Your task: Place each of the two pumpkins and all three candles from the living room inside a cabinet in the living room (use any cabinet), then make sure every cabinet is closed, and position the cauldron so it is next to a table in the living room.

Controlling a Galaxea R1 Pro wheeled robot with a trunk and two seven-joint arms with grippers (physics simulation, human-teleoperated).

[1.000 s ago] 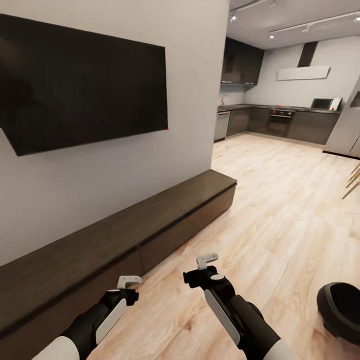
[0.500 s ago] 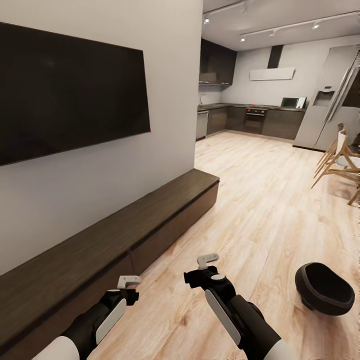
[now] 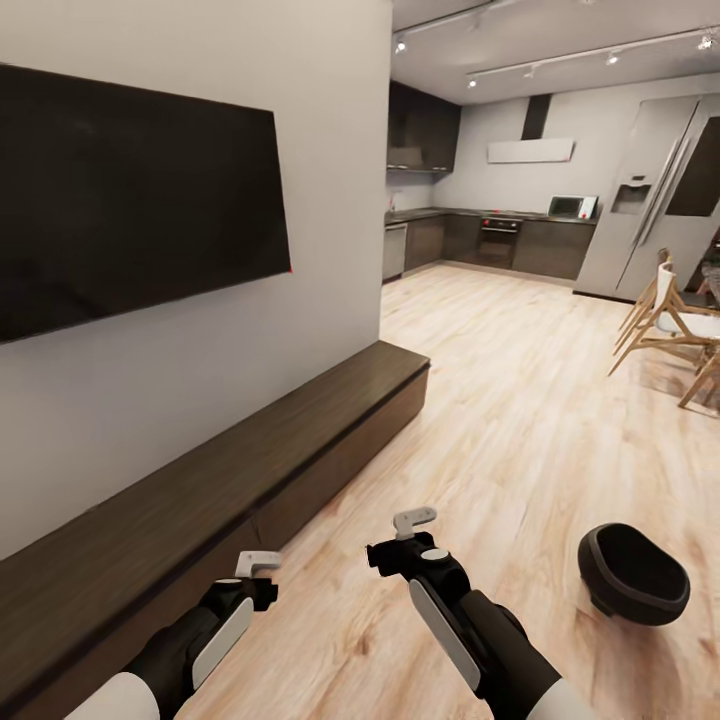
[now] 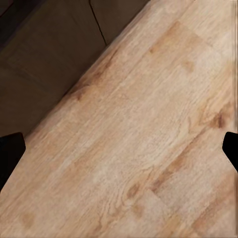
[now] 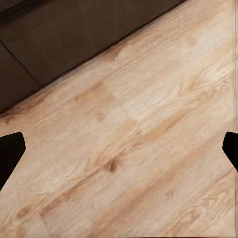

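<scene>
Left gripper (image 3: 258,565), right gripper (image 3: 413,522): both spread apart, empty, over wood floor (image 3: 520,420). Cabinet (image 3: 250,470) left of both; cauldron (image 3: 632,574) right.

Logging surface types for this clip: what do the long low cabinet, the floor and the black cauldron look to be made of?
The cabinet: dark brown wood, matte, with faint grain along its top. The floor: pale wood planks, visible knots and seams, slight sheen. The cauldron: smooth matte black, perhaps metal or plastic; the render leaves that open.
</scene>
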